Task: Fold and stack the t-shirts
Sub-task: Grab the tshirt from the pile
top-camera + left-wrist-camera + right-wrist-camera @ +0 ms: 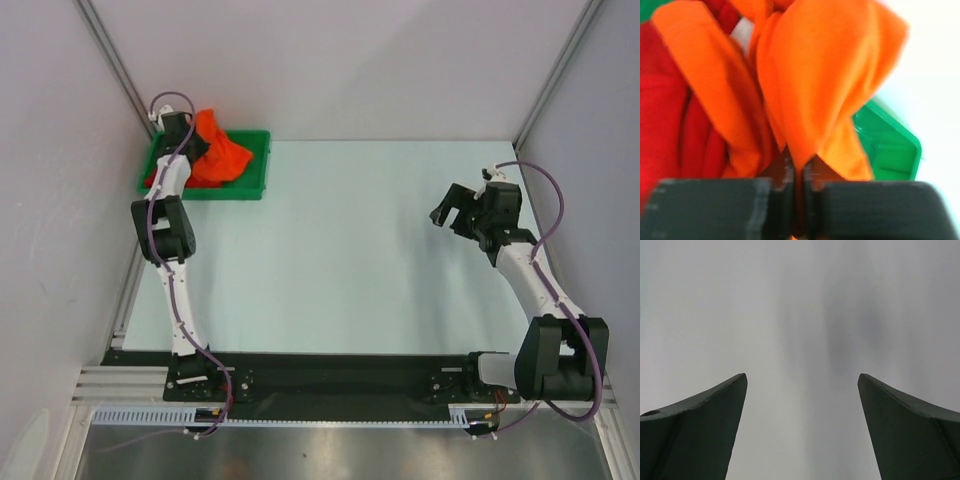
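Observation:
The orange t-shirt (218,150) is bunched in the green tray (255,170) at the table's far left corner and pulled up into a peak. My left gripper (800,170) is shut on a fold of the orange t-shirt (825,85), cloth pinched between its fingers. The red t-shirt (665,130) lies crumpled to its left in the tray; in the top view the red one is mostly hidden. My right gripper (455,208) hovers open over the right side of the table, far from the shirts. In the right wrist view its fingertips (742,380) are wide apart, with only a blank grey surface between.
The green tray's rim (890,150) shows to the right of the held cloth. Grey walls close in the table on the left, back and right. The pale table surface (350,250) stretches between the two arms.

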Available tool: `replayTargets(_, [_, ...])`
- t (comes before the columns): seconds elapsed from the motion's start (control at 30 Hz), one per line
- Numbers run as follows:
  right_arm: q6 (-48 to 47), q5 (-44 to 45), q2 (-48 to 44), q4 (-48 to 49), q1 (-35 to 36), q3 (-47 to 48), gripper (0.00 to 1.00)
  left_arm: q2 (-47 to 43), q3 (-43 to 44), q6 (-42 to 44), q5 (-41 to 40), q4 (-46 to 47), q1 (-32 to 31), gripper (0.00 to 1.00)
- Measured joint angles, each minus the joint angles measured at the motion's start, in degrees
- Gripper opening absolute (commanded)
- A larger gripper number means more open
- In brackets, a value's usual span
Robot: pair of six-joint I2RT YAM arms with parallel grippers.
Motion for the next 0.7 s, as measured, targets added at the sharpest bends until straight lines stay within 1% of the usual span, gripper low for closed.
replayTargets(0.13, [0.0,-0.72,1.22,-0.98,0.02,1.33,0.98,-0.17,0.94,-2.91,2.14,2.01,-0.07,0.0])
replayTargets(0.2, [0.02,-1.53,1.51,-1.18,0.02,1.81,1.0,-0.92,0.74,-5.77,3.41,3.04,-0.22,0.0])
replayTargets(0.3, [0.04,-3.08,2.03,-1.95,0.04,2.6,1.0,-4.44,-2.73,-10.36,5.22,5.99,-0.46,0.0])
replayTargets(0.4, [0.04,-4.46,2.34,-3.23,0.26,3.39,1.0,-10.4,-6.69,-15.32,7.17,8.94,-1.38,0.0])
replayTargets(0.53, [0.61,-5.01,2.97,-5.7,0.55,5.6,0.99,-18.18,-7.23,-19.47,10.58,11.32,-3.76,0.0])
replayTargets(0.63, [2.01,-5.55,4.31,-8.37,1.01,8.59,1.0,-25.62,-7.8,-22.27,13.77,13.97,-6.78,0.0])
replayTargets(0.7, [3.15,-5.64,5.38,-9.79,1.6,10.4,1.0,-31.8,-10.08,-22.99,15.28,15.19,-9.6,0.0])
